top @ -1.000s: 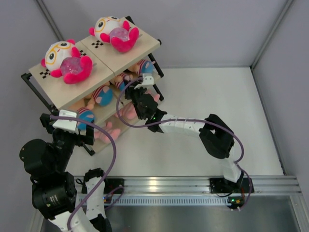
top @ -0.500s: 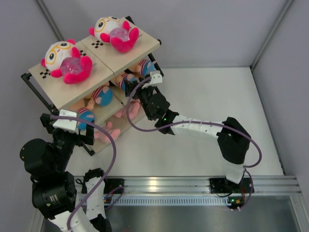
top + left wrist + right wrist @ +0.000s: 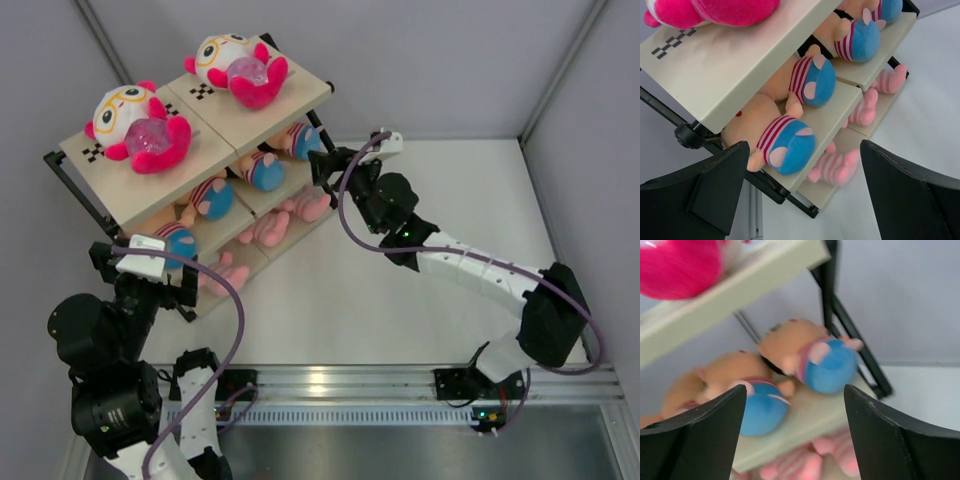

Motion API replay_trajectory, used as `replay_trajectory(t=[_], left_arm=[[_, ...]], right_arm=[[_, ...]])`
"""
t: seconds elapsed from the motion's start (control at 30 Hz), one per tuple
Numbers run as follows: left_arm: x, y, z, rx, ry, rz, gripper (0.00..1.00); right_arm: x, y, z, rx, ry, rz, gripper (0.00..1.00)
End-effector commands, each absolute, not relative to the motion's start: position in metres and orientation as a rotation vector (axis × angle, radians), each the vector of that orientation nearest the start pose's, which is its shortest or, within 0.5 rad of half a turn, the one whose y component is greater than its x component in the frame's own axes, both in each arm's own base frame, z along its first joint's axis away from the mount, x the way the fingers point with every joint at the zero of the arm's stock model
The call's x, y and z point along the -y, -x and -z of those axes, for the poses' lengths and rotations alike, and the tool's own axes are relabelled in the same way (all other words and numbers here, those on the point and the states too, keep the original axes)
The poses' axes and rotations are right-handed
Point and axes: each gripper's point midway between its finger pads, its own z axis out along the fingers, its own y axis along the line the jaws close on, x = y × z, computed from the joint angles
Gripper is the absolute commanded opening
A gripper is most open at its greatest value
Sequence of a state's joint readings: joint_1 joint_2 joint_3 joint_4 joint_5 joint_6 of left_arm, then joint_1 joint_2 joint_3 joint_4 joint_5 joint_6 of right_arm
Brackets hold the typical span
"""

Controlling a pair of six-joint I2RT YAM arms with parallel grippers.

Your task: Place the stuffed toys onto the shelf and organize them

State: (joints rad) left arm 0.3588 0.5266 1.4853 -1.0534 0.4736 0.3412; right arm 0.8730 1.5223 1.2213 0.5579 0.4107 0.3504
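The shelf (image 3: 290, 100) stands close to the grey walls (image 3: 40, 80) behind and to its left, so it is open only from the front and the right end. Four striped toys (image 3: 262, 170) lie side by side along the middle tier, under the overhanging top boards (image 3: 205, 158), with little headroom above them. Pale pink toys (image 3: 262, 228) take up much of the bottom board. Each top board carries one pink-bodied toy (image 3: 235, 68), with bare board toward the front edge. A black frame post (image 3: 827, 280) bars the right end, where the right gripper (image 3: 795, 390) hovers with its fingers wide apart. The left gripper (image 3: 802, 147), likewise spread, crowds the near end. The white table (image 3: 400, 290) lies open to the right
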Motion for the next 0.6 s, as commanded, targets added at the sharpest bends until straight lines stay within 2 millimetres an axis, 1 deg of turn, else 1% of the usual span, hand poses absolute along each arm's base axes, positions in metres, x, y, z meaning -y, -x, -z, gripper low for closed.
replay_trajectory(t=[0.0, 0.03, 0.07, 0.1, 0.13, 0.17, 0.2, 0.23, 0.27, 0.3, 0.33, 0.37, 0.4, 0.43, 0.47, 0.53, 0.57], left_arm=[[0.024, -0.131, -0.400, -1.674, -0.395, -0.135, 0.99], [0.027, -0.130, -0.393, -1.690, -0.413, -0.118, 0.98], [0.028, -0.129, -0.378, -1.738, -0.417, -0.095, 0.99], [0.027, -0.129, -0.369, -1.761, -0.436, -0.094, 0.99], [0.027, -0.127, -0.361, -1.781, -0.436, -0.094, 0.98], [0.024, -0.129, -0.342, -1.836, -0.437, -0.081, 0.99], [0.022, -0.129, -0.332, -1.861, -0.435, -0.081, 0.99], [0.022, -0.127, -0.323, -1.877, -0.434, -0.085, 0.99], [0.018, -0.128, -0.307, -1.923, -0.427, -0.083, 0.99], [0.016, -0.126, -0.298, -1.945, -0.434, -0.091, 0.99], [0.014, -0.126, -0.291, -1.962, -0.425, -0.100, 0.99], [0.006, -0.126, -0.278, -2.006, -0.399, -0.123, 0.99], [0.003, -0.125, -0.272, -2.024, -0.383, -0.133, 0.98], [0.000, -0.123, -0.266, -2.041, -0.371, -0.148, 0.99], [-0.005, -0.122, -0.255, -2.076, -0.345, -0.162, 0.99], [-0.009, -0.118, -0.247, -2.099, -0.309, -0.186, 0.99], [-0.012, -0.117, -0.241, -2.114, -0.293, -0.190, 0.99]], right_arm=[[-0.310, -0.354, -0.374, -1.434, -0.003, -0.735, 0.81], [-0.290, -0.353, -0.367, -1.482, 0.001, -0.680, 0.89], [-0.276, -0.352, -0.351, -1.526, 0.009, -0.625, 0.91], [-0.260, -0.353, -0.340, -1.561, 0.001, -0.564, 0.94], [-0.235, -0.348, -0.325, -1.609, -0.001, -0.494, 0.98], [-0.217, -0.346, -0.315, -1.634, -0.012, -0.422, 0.99], [-0.202, -0.343, -0.307, -1.652, -0.020, -0.378, 0.99], [-0.179, -0.337, -0.312, -1.637, -0.059, -0.347, 0.99], [-0.164, -0.331, -0.288, -1.690, -0.041, -0.283, 0.99], [-0.153, -0.327, -0.285, -1.690, -0.044, -0.258, 0.99], [-0.136, -0.319, -0.291, -1.666, -0.063, -0.243, 0.99], [-0.127, -0.313, -0.278, -1.682, -0.046, -0.208, 1.00], [-0.120, -0.307, -0.270, -1.707, -0.035, -0.181, 0.99], [-0.109, -0.300, -0.275, -1.686, -0.049, -0.177, 0.99], [-0.103, -0.294, -0.262, -1.723, -0.028, -0.142, 0.99], [-0.093, -0.285, -0.261, -1.721, -0.030, -0.123, 0.99], [-0.088, -0.282, -0.253, -1.739, -0.024, -0.098, 0.99]])
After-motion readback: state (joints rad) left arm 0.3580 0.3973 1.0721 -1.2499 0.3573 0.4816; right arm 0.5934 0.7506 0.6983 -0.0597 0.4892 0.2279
